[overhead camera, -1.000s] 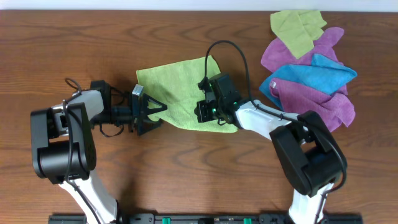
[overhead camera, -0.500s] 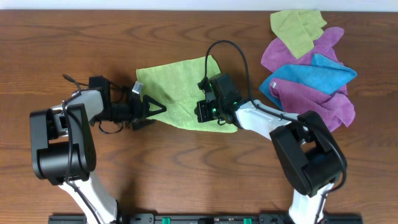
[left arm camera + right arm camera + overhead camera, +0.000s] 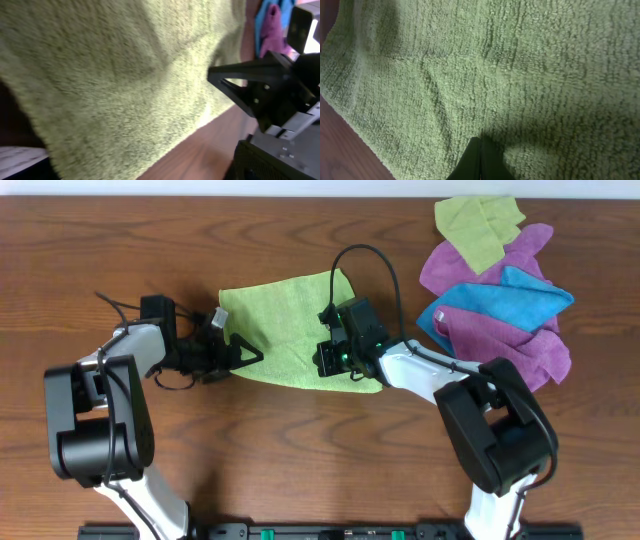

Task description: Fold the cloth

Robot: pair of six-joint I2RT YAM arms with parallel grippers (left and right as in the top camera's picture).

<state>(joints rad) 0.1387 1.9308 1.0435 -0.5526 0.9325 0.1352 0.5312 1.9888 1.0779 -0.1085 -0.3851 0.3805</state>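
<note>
Lime-green and fuzzy, the cloth (image 3: 285, 325) lies spread out in the middle of the brown table (image 3: 330, 460), a bit crooked, with some soft wrinkles; my right claw (image 3: 480, 150) sits on its near right part, fingers pressed together, tips down in the fuzz; I cannot tell if any cloth is caught between them; my left claw (image 3: 256, 355) is at the near left edge of the cloth, turned on its side, and it is spread, not pinching; from my left wrist the cloth fills almost all I see, with the black right claw past it; far off to the right lies a heap: an olive-green cloth (image 3: 478, 225) at the far end, purple cloths (image 3: 470, 265) and a blue cloth (image 3: 520, 295), all apart from the lime one.
</note>
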